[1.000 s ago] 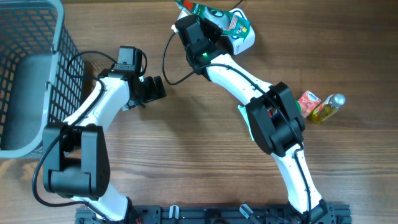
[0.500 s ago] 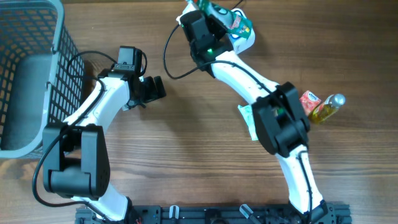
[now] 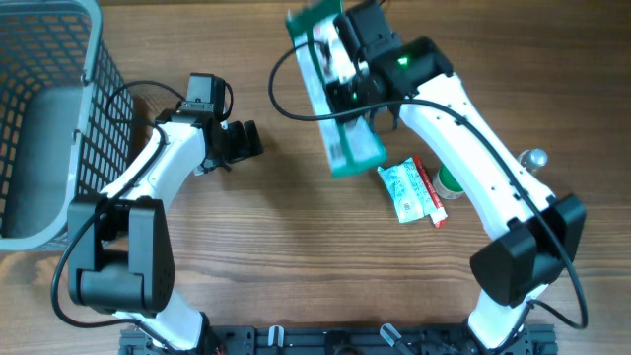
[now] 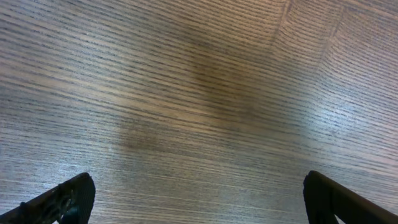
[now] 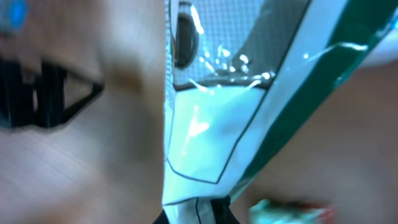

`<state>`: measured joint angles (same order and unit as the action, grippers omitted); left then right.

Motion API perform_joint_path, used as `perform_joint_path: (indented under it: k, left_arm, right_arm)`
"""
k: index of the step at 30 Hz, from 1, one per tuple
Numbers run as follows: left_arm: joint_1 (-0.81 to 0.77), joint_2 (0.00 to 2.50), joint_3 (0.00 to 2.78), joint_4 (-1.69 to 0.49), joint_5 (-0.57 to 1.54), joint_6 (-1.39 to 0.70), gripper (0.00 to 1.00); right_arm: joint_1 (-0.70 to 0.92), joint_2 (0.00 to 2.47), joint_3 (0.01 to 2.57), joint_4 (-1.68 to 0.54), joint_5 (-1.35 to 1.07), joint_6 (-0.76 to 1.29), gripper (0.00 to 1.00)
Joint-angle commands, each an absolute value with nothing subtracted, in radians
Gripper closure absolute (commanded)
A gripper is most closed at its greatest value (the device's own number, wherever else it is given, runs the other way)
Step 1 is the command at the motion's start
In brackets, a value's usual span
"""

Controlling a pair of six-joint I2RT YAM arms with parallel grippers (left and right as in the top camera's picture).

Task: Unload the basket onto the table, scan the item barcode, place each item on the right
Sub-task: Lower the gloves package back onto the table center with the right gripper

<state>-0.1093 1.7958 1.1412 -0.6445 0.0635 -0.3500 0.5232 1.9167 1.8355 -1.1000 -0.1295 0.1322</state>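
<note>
The clenched right fingers (image 5: 222, 210) grip the green-and-white packet (image 3: 340, 138) by one edge, lifted above the surface (image 3: 276, 256), while the left fingers (image 4: 62, 199) stand spread and empty; the presenting step seems underway, and next the packet will likely be let go onto the table.

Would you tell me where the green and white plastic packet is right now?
Overhead, the green-white packet hangs upper centre, held by the right gripper, above-left of the small teal sachet.

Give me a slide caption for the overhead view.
Right tool holds a green-and-white packet above the wooden table; left tool stands open and empty.
</note>
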Motion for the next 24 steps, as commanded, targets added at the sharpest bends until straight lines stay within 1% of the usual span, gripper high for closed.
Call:
perform_joint_path:
  k: [1,6,11,12,13,14,15,19,22,24]
  left_arm:
    - [-0.106,1.782,1.154,-0.644,0.054,-0.345,0.0]
    - [-0.106,1.782,1.154,-0.644,0.054,-0.345,0.0]
    - [-0.106,1.782,1.154,-0.644,0.054,-0.345,0.0]
    - [-0.107,1.782,1.154,-0.644,0.054,-0.345,0.0]
    - [-0.106,1.782,1.154,-0.644,0.054,-0.345,0.0]
    - [-0.107,1.782,1.154,-0.644,0.054,-0.345,0.0]
    - [-0.107,1.782,1.154,-0.643,0.054,-0.345,0.0]
    - [-0.107,1.782,1.154,-0.644,0.054,-0.345,0.0]
    - [-0.106,1.782,1.154,-0.644,0.054,-0.345,0.0]
    - [-0.106,1.782,1.154,-0.644,0.054,-0.345,0.0]
  right_arm:
    - [0.527,1.949,1.698,-1.092,-0.332,0.311,0.96]
    - [0.528,1.949,1.555,-1.007,-0.343,0.344,0.96]
    - [0.53,1.949,1.496,-0.953,-0.342,0.341,0.94]
    - [0.53,1.949,1.485,-0.943,-0.342,0.341,0.9]
    - [0.53,1.949,1.477,-0.933,-0.34,0.341,0.76]
    - [0.53,1.949,1.474,-0.93,-0.334,0.34,0.66]
    - [0.53,1.949,1.471,-0.928,-0.329,0.34,0.52]
    - [0.53,1.949,1.47,-0.928,-0.284,0.34,0.37]
    - [0.53,1.948,1.471,-0.929,-0.249,0.344,0.34]
    - [0.53,1.933,1.476,-0.939,-0.225,0.35,0.21]
